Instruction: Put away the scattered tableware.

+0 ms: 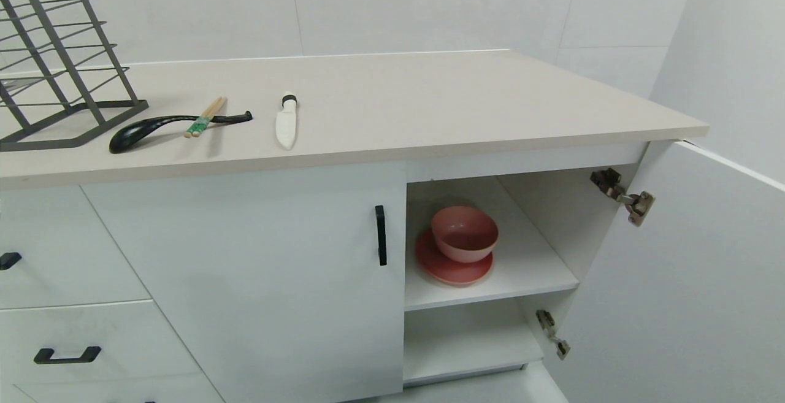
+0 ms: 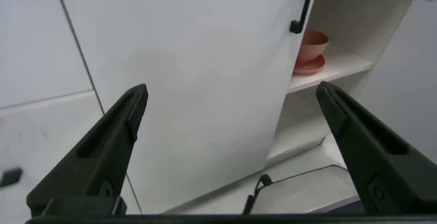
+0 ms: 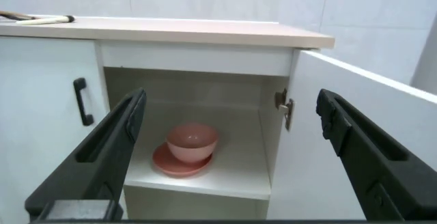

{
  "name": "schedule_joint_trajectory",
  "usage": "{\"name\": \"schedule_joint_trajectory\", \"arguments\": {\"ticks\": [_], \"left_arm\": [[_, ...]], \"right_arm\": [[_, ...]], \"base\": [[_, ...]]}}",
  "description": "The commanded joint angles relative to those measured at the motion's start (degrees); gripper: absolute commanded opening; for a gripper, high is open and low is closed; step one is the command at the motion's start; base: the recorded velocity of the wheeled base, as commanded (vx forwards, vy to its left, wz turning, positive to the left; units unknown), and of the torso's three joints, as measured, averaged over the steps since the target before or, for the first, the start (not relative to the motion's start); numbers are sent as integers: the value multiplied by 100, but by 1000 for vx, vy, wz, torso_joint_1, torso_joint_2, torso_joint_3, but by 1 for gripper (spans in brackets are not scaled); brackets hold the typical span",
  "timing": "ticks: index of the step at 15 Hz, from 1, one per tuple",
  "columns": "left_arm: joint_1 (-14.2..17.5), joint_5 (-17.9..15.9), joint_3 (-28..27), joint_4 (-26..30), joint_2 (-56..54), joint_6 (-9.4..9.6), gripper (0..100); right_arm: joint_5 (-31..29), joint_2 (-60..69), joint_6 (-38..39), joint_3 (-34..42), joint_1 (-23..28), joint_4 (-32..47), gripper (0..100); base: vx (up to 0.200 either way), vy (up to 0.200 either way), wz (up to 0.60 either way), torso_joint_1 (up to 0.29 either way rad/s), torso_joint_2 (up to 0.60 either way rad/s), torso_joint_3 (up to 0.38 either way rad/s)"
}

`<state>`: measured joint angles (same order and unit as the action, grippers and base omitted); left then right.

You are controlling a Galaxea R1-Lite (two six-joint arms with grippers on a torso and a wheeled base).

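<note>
Gaping wide, my right pincer (image 3: 231, 98) frames the bowl (image 3: 192, 141) on its plate (image 3: 179, 164), the 2 well beyond it, on the shelf (image 1: 527, 268) at the head view's lower centre. My left pincer (image 2: 231, 87) gapes too.

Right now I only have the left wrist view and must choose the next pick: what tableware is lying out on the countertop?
Observer: A black ladle, a pair of chopsticks and a white knife lie on the countertop.
Operator: Do any touch?
Observer: The chopsticks lie across the ladle's handle; the knife lies apart.
Operator: Is the other arm free?
Observer: The right end effector is open and empty, facing the open cabinet.
</note>
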<state>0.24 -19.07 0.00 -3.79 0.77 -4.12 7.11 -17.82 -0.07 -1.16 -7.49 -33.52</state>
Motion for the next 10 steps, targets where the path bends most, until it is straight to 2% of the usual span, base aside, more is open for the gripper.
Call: {"name": "schedule_joint_trajectory", "arguments": {"ticks": [1, 2, 3, 4, 5, 6, 7, 10], "left_arm": [[-16, 219, 0, -8, -77, 34, 100], [-16, 360, 0, 10, -77, 96, 100], [-16, 861, 0, 54, -77, 438, 100], [-16, 1010, 0, 72, -77, 526, 100], [-16, 1537, 0, 353, -77, 869, 100], [-16, 1617, 0, 397, -77, 808, 100], [-16, 1652, 0, 379, -77, 561, 100], [-16, 1740, 0, 379, -77, 526, 100]], "right_arm": [[10, 411, -1, 37, 283, 232, 100], [10, 543, -1, 37, 344, 364, 100], [19, 991, 16, 37, 415, 768, 100], [19, 1088, 16, 37, 415, 883, 100], [10, 1246, 16, 45, 441, 1102, 100], [10, 1246, 25, 72, 450, 1111, 100], [10, 1255, 25, 89, 458, 1278, 100], [10, 1255, 16, 116, 458, 2254, 100]], "base": [[0, 0, 0, 0, 0, 0], [0, 0, 0, 0, 0, 0], [0, 0, 0, 0, 0, 0], [0, 0, 0, 0, 0, 0], [0, 0, 0, 0, 0, 0], [0, 0, 0, 0, 0, 0], [0, 0, 0, 0, 0, 0], [0, 0, 0, 0, 0, 0]]}}
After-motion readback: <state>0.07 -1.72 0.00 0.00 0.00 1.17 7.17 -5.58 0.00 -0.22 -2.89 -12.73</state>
